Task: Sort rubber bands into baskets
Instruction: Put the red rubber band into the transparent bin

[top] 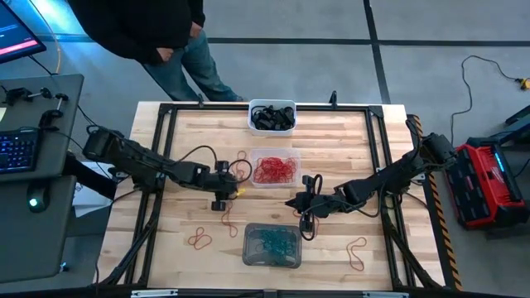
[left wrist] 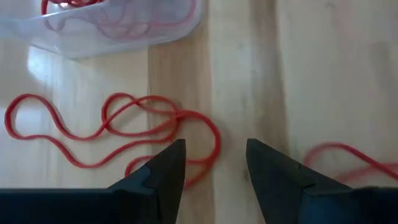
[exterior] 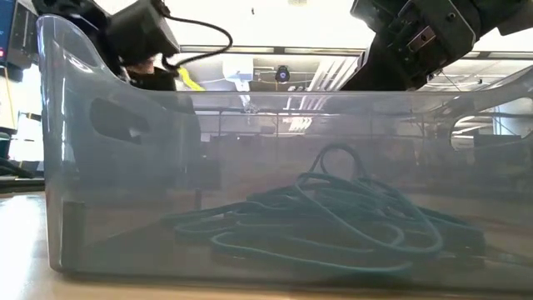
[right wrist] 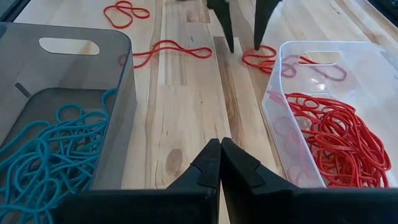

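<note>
Left wrist view shows the left gripper (left wrist: 214, 165) hanging open over a red band (left wrist: 124, 127) beside the clear basket (left wrist: 112, 37); closing off-centre could miss it, while the right gripper (right wrist: 219, 163) waits closed.

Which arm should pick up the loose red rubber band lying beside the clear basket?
Left. The left gripper hangs open right over that red rubber band, while the right gripper is shut, between the baskets.
</note>
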`<action>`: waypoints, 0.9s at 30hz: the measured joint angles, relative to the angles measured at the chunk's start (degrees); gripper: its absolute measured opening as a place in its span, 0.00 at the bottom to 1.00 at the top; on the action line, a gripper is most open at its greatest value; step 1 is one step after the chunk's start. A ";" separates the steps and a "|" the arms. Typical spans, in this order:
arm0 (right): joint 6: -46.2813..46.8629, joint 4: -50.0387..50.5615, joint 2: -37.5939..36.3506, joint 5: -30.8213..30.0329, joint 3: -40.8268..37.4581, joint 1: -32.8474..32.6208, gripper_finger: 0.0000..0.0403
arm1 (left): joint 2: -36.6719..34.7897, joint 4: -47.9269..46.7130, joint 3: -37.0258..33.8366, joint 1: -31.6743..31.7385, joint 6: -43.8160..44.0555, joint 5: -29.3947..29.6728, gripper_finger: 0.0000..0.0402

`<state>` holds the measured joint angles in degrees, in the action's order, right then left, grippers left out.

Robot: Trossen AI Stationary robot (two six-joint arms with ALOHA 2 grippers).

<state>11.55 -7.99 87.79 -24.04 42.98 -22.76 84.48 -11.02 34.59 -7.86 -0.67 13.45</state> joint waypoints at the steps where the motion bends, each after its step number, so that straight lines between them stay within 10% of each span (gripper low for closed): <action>1: 0.00 0.00 0.00 -0.02 0.02 0.00 0.00 | 0.90 0.86 0.00 0.20 0.04 0.36 0.41; 27: -0.04 0.00 0.00 -0.04 0.00 0.00 0.00 | -0.88 0.29 -0.07 4.35 9.72 -2.14 0.02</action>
<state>11.51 -7.99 87.79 -24.08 42.98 -22.76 83.60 -10.74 34.52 -3.51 9.06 11.31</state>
